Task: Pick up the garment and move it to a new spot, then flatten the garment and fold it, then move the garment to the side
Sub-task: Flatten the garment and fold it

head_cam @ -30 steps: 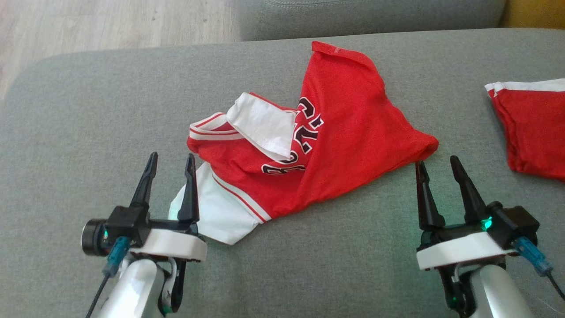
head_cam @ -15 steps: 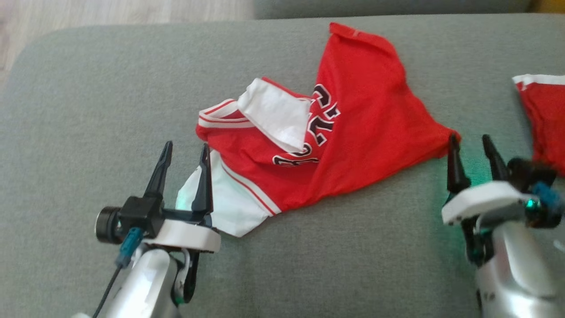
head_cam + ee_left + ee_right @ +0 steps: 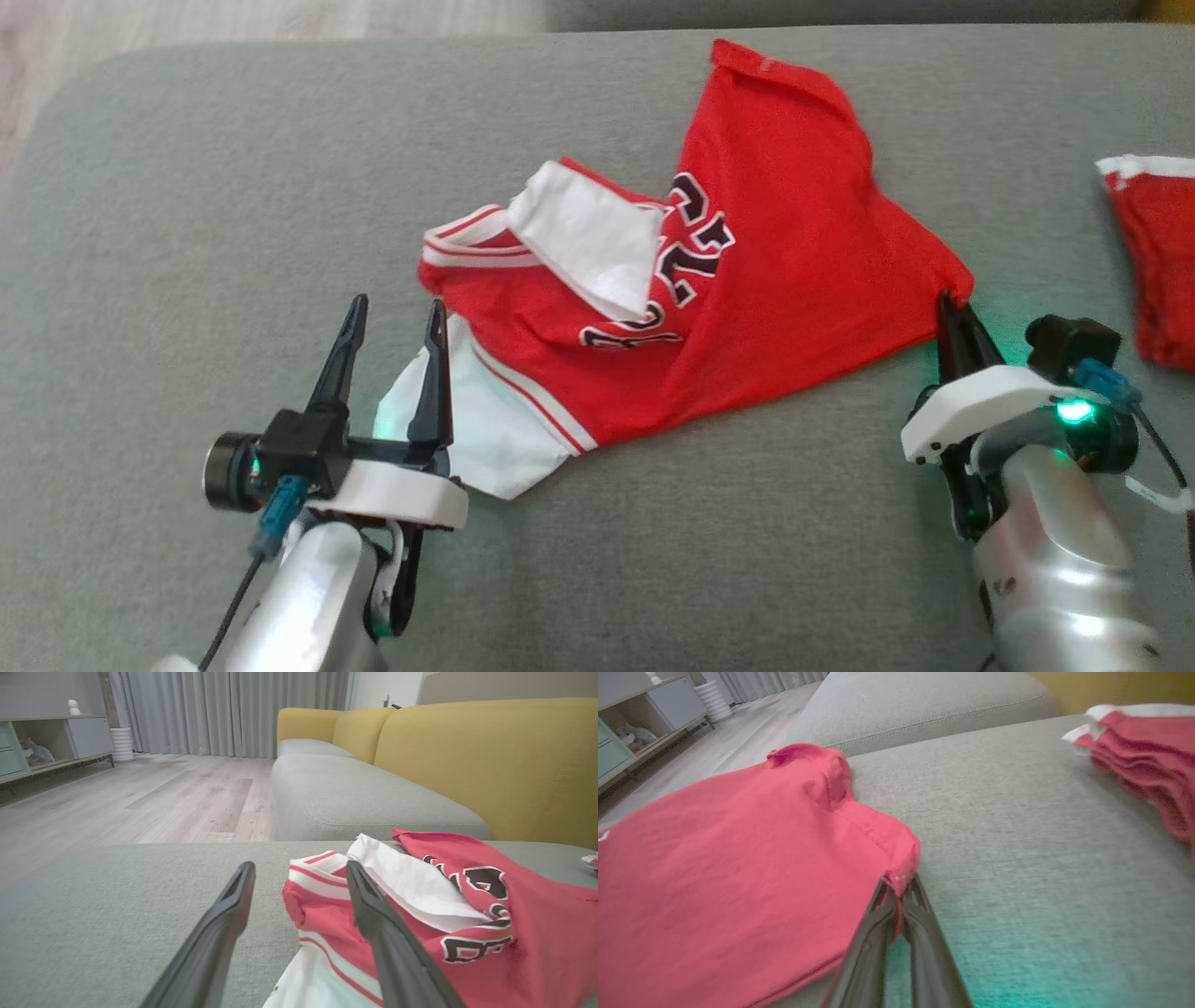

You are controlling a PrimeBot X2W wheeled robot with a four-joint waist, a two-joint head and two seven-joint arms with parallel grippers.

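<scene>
The garment is a red jersey with white trim and dark numbers, lying crumpled in the middle of the grey cushion. My right gripper is shut on the garment's right corner, with red cloth pinched between its fingertips. My left gripper stands open at the garment's white lower left part; its right finger rests over the white and red edge, the left finger over bare cushion. Nothing is gripped on the left.
A second red and white cloth lies at the cushion's right edge, also visible as a folded stack. Yellow sofa backs rise behind. Wooden floor lies beyond the cushion's far left edge.
My right gripper moved forward to the garment's right corner and shut on it. The head camera shifted a little. My left gripper stayed open in place.
</scene>
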